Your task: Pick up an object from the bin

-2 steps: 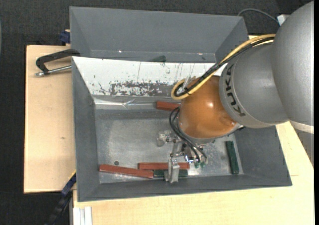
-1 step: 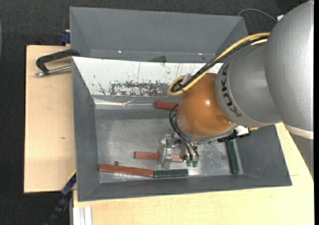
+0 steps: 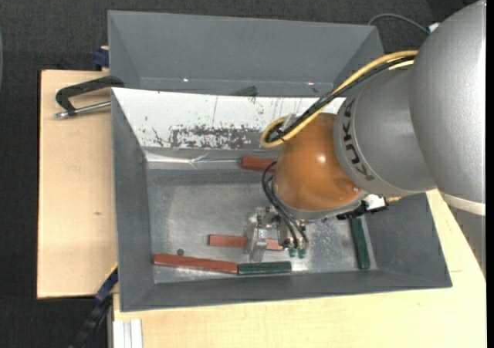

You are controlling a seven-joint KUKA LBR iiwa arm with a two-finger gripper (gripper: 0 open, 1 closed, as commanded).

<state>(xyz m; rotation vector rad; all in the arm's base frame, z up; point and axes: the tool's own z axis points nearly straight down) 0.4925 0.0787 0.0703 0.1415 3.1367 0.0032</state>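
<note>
My gripper (image 3: 265, 235) is low in the bin, near the front wall and a little right of the middle. A short red-brown bar (image 3: 226, 241) lies flat just to its left, with its right end reaching the gripper. In front of the gripper and to its left lies a long red-brown stick (image 3: 195, 264), running along the front wall and joined end to end with a dark green piece (image 3: 264, 267).
A dark green stick (image 3: 360, 243) lies at the front right of the bin floor. Another red-brown piece (image 3: 257, 162) rests against the back wall, partly hidden by the arm's orange cover. A small dark speck (image 3: 180, 253) sits at the front left.
</note>
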